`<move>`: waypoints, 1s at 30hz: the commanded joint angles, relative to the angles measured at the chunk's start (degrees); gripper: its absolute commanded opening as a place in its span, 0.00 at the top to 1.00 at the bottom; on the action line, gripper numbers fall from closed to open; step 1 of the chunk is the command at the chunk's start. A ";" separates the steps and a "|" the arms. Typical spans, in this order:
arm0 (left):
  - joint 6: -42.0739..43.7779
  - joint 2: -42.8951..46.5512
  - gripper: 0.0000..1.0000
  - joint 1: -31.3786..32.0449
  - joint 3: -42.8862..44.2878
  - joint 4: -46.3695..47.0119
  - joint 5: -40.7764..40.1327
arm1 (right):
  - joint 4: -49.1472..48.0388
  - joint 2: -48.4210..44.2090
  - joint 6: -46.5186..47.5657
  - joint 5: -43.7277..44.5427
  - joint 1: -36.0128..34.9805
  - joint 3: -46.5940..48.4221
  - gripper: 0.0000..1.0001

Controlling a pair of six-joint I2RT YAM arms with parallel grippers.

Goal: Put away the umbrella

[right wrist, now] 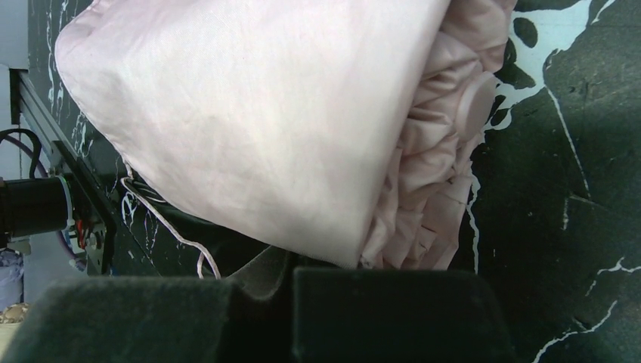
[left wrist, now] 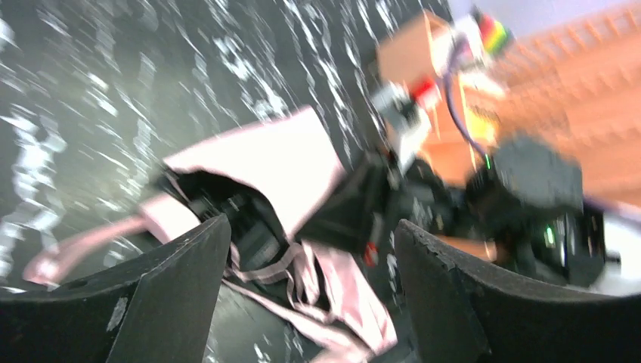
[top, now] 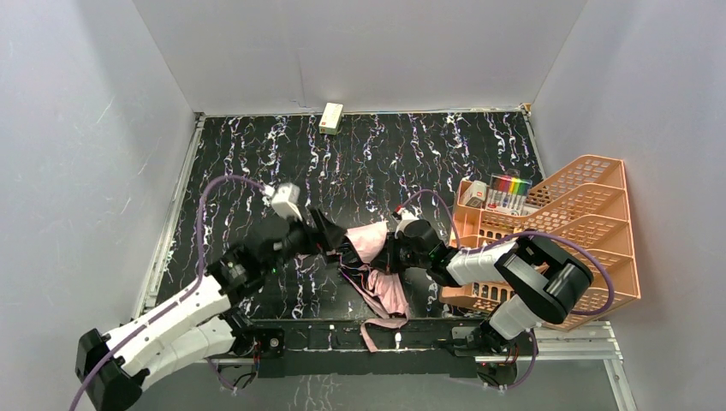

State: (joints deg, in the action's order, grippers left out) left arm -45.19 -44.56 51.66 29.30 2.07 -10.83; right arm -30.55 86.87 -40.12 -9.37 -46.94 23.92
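Right fingers (right wrist: 393, 318) pinching umbrella (right wrist: 249, 113), left fingers (left wrist: 166, 302) open, markers (top: 509, 187) in orange rack (top: 599, 214)

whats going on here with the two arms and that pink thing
Both arms are at the umbrella, which lies loosely bunched, pink and black, near the front of the table. The right hand is shut and appears to pinch its fabric. The left hand is open at the umbrella's other side, holding nothing. It is not put away yet; the orange rack stands to the right.
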 commanded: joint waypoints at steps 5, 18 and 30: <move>18.25 -14.89 0.16 -22.15 17.05 -13.37 21.72 | 8.62 3.96 3.40 5.80 0.36 -4.78 1.00; 39.62 -36.52 0.02 -24.30 27.98 -12.95 44.25 | 9.34 4.87 3.93 5.41 0.36 -4.41 1.00; 58.80 -55.50 0.02 -24.46 39.81 -27.09 55.13 | 10.09 3.22 4.48 4.87 0.36 -4.34 1.00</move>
State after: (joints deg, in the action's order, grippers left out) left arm 4.89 -94.80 27.49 65.06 -16.10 35.90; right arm -35.03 87.83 -39.99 -9.56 -46.89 22.28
